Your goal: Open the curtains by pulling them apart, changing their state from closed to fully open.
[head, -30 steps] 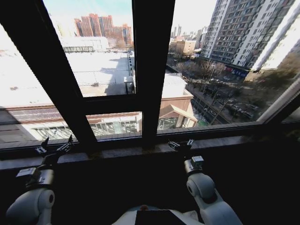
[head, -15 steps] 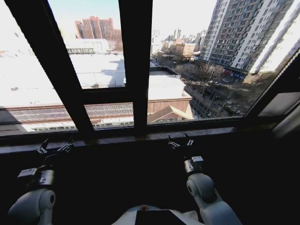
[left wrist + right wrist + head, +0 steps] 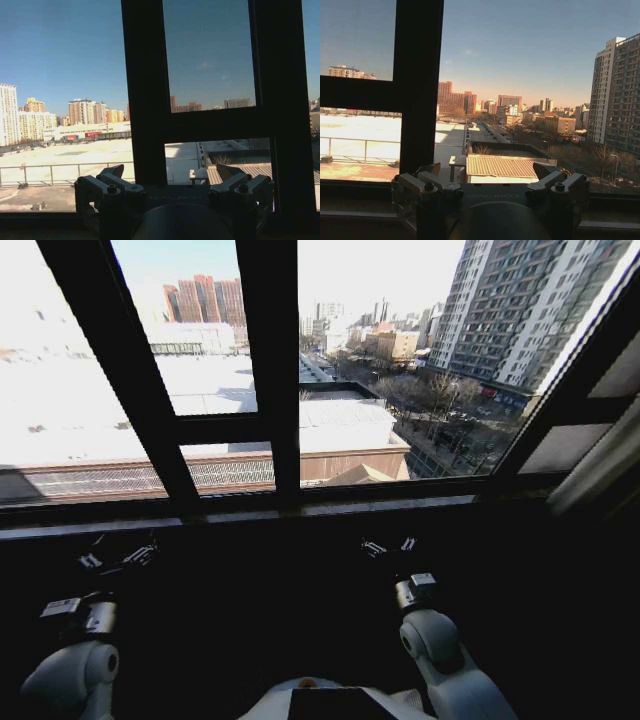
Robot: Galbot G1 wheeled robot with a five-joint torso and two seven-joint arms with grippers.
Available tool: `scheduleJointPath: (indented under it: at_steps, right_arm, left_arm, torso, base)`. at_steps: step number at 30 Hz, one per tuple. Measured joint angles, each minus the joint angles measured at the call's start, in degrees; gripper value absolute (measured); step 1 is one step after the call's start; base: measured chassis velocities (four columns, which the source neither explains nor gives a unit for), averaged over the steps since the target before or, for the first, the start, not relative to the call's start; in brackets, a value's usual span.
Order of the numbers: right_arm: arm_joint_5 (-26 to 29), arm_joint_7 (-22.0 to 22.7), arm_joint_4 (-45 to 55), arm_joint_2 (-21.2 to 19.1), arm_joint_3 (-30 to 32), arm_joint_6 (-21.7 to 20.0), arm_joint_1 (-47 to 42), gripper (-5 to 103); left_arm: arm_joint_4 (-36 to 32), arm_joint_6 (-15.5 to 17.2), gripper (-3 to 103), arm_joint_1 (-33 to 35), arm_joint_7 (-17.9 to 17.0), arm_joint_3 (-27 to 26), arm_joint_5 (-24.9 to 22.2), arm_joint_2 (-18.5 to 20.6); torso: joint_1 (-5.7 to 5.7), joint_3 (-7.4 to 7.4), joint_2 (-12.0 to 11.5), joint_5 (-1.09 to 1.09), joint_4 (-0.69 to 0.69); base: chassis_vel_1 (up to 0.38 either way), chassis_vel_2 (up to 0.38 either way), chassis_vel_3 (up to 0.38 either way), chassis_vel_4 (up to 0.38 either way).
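Two hands hang low before the dark-framed window (image 3: 270, 390): left hand (image 3: 115, 560) at 8 o'clock, right hand (image 3: 390, 547) at 5 o'clock, both spread wide, empty.

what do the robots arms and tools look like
Both arms have smooth rounded white shells ending in grey wrist blocks. The left tool and right tool are dark metal, each with two blocky fingers fastened by visible screws; faint embossed lettering runs across the body between them.
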Motion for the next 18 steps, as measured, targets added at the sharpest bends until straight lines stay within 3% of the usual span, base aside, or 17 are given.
scheduleJointPath:
  at_steps: [13, 18]
  right_arm:
    - [-0.1, -0.1, -0.3, 0.3, -0.2, 0.1, -0.1, 100]
    - [-0.9, -0.2, -0.8, 0.6, -0.2, 1.6, 0.1, 100]
  left_arm:
    - [0.6, -1.0, 100, 0.3, 0.1, -0.1, -0.1, -0.2]
    - [0.8, -1.4, 100, 0.3, 0.1, -0.2, -0.2, -0.3]
  torso:
    - [-0.01, 0.0, 0.0, 0.01, -0.01]
    - [-0.04, -0.02, 0.0, -0.01, 0.01]
  base:
    - [0.336, -0.34, -0.33, 0.344]
    - [0.053, -0.189, -0.097, 0.24]
